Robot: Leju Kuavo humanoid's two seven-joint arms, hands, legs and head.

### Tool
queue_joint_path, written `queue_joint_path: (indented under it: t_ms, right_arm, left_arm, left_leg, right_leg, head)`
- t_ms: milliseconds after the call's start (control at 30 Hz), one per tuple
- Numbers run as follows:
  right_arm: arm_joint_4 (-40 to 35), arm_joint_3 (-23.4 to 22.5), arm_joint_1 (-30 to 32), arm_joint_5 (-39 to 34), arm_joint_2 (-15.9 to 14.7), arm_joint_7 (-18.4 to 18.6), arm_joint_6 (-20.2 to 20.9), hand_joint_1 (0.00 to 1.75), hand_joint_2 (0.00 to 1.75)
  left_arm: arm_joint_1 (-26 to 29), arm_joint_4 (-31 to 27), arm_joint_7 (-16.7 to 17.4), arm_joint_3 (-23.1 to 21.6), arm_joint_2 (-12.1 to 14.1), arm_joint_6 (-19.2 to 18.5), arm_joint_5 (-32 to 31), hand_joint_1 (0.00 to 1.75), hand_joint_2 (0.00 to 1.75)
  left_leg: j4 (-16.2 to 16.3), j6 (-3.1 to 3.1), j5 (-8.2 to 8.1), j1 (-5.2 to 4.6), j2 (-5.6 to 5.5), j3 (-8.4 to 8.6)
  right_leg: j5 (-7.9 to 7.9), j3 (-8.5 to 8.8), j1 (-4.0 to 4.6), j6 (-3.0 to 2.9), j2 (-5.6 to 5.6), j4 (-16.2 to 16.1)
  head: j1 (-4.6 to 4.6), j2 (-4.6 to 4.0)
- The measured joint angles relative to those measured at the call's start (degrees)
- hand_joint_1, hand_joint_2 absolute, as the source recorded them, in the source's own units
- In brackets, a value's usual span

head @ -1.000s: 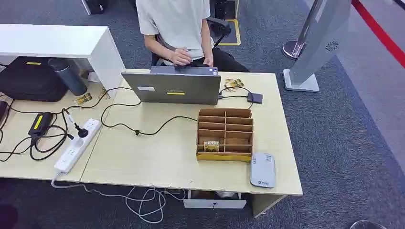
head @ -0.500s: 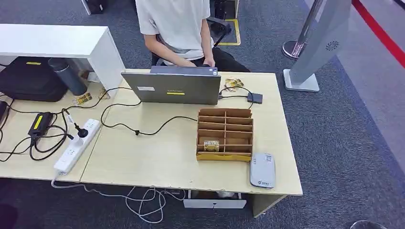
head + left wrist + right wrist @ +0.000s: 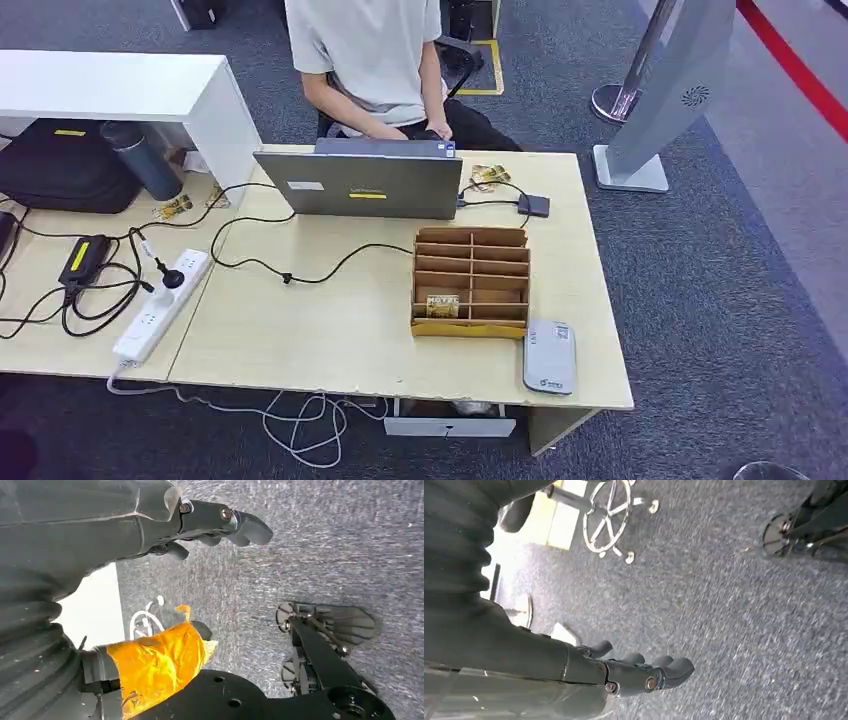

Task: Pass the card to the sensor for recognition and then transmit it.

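In the head view, the small patterned card [image 3: 442,306] is seen in the lower left slot of the brown cardboard organiser [image 3: 471,282], right of centre on the pale wooden bench [image 3: 300,320], beside the grey sensor pad [image 3: 549,356].

In the left wrist view, the left hand [image 3: 220,525] is seen over carpet, fingers loosely curled, apparently holding nothing.

In the right wrist view, the right hand [image 3: 644,672] is likewise empty, and is judged nearer.

The table [image 3: 300,330] is pale matt wood laminate, and the compartmented organizer [image 3: 470,283] looks like brown cardboard. At about five o'clock from it lies a smooth grey plastic sensor [image 3: 549,356]. The carpet [image 3: 720,300] is rough blue-grey cloth.
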Motion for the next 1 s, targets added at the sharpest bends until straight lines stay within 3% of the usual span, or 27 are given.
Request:
queue_joint_path:
  t_ms: [267, 633, 767, 933, 1000]
  right_arm:
    - [0.9, -7.5, -1.0, 11.6, 2.2, 0.1, -7.7, 0.0, 1.75]
    - [0.9, -16.4, -1.6, 25.8, 4.2, -1.1, -23.0, 0.0, 1.75]
    - [0.7, -20.7, -1.8, 25.4, -1.4, -0.6, -23.1, 0.0, 1.75]
    - [-0.2, -25.7, -1.7, 23.7, -10.8, -1.8, -18.9, 0.0, 1.75]
    - [-0.4, -26.9, -1.7, 23.5, -12.9, -2.2, -17.8, 0.0, 1.75]
  left_arm:
    - [-1.6, 1.7, 2.0, 6.4, -1.5, 0.4, -3.3, 0.0, 1.75]
    - [-3.5, 3.9, 5.9, 14.7, -3.7, 1.3, -7.8, 0.0, 1.75]
    - [-3.8, 4.2, 6.7, 15.1, -3.7, 0.6, -9.7, 0.0, 1.75]
    - [-4.1, 4.5, 7.4, 15.4, -3.3, -0.6, -10.9, 0.0, 1.75]
    - [-4.1, 4.5, 7.5, 15.6, -3.3, -0.7, -11.1, 0.0, 1.75]
  left_leg:
    - [0.0, 0.0, 0.0, 0.0, 0.01, 0.01]
    - [0.0, 0.0, 0.0, 0.0, 0.0, 0.01]
    - [0.0, 0.03, -0.02, -0.04, -0.03, 0.0]
    - [0.0, 0.17, -0.1, -0.18, -0.01, -0.01]
    - [0.0, 0.18, -0.11, -0.19, -0.01, 0.0]
  right_leg:
    - [0.0, 0.0, 0.0, 0.0, 0.0, 0.0]
    - [0.0, 0.0, 0.0, 0.0, 0.01, 0.0]
    - [0.0, 0.01, -0.15, 0.02, -0.03, 0.0]
    - [0.03, 0.03, -0.23, 0.08, -0.02, -0.1]
    - [0.03, 0.03, -0.23, 0.08, -0.02, -0.1]
  head:
    - [-0.02, 0.0]
    - [0.02, 0.0]
    - [-0.02, 0.0]
    - [0.0, 0.0]
    - [0.02, 0.0]
